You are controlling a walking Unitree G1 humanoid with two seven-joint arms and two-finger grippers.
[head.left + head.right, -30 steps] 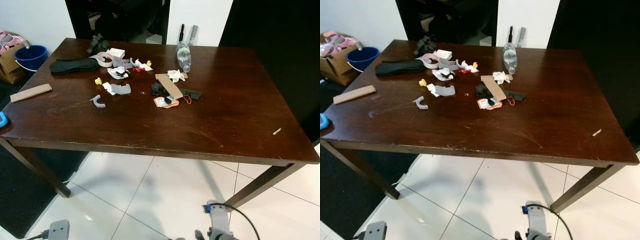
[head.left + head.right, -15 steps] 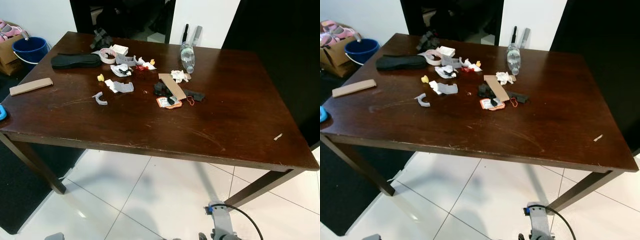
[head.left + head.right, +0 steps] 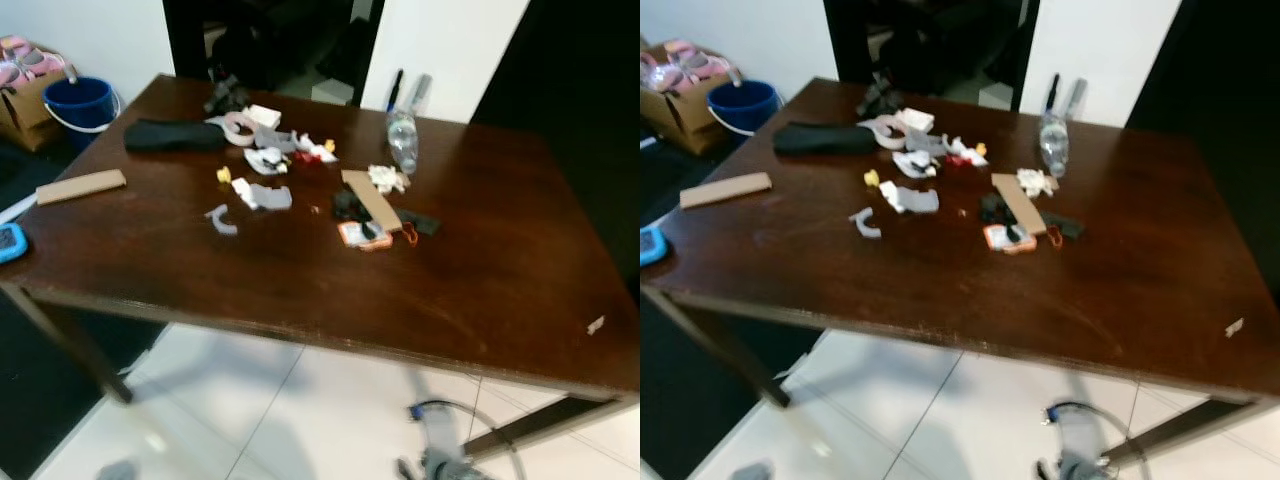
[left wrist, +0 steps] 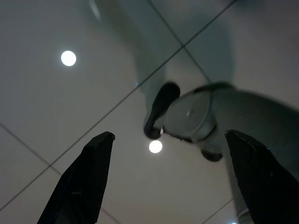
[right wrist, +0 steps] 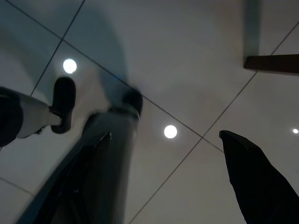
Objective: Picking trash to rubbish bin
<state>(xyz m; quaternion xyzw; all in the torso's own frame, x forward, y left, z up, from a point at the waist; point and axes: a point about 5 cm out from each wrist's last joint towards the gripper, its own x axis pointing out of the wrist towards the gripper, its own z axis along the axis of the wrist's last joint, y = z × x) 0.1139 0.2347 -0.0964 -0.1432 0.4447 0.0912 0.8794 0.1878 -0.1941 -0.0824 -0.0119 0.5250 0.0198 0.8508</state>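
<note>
Trash lies in a loose pile on the far half of a dark wooden table (image 3: 300, 290): a clear plastic bottle (image 3: 402, 130), crumpled white paper (image 3: 384, 178), a cardboard strip (image 3: 370, 198), an orange-and-white packet (image 3: 362, 234), grey plastic pieces (image 3: 220, 218) and a black shoe sole (image 3: 172, 135). Both arms hang low, well short of the table. The left gripper (image 4: 168, 135) is open over the white floor tiles, above the robot's own foot. The right gripper (image 5: 164, 135) is also open above the tiles, beside the robot's leg.
A blue bucket (image 3: 82, 102) stands on the floor past the table's far left corner, next to a cardboard box (image 3: 25, 85). A flat cardboard piece (image 3: 80, 186) and a blue object (image 3: 10, 242) lie near the left edge. A small white scrap (image 3: 595, 324) lies at the right.
The whole picture has shifted and blurred, so the camera has moved; the table now sits further right and slightly nearer. Nothing on the table has moved.
</note>
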